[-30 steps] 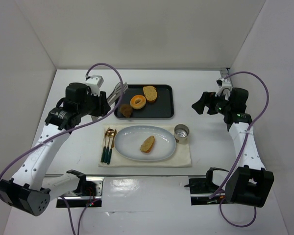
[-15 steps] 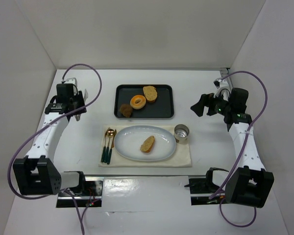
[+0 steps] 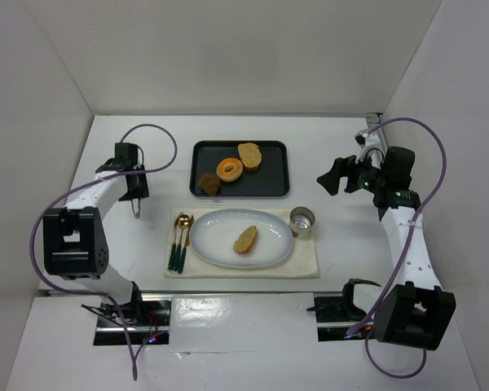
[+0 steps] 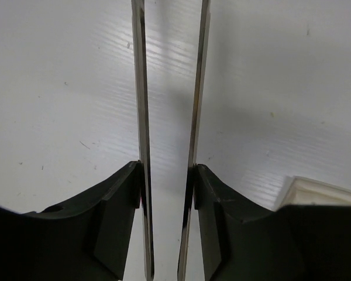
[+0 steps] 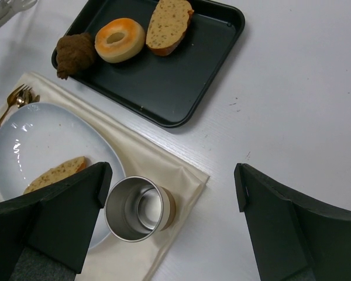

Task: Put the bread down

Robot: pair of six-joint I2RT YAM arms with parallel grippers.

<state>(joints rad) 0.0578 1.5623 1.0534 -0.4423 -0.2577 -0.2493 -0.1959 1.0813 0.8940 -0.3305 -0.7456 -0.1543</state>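
The bread (image 3: 245,239) lies on the plate (image 3: 216,236); left fingers (image 4: 114,228) clamp tongs (image 4: 141,88), right fingers (image 5: 52,222) spread empty.

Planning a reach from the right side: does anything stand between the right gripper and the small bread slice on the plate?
Yes. The metal cup stands upright on the cloth beside the plate's right edge, roughly between the open right gripper and the bread. Nothing else visible lies on that line.
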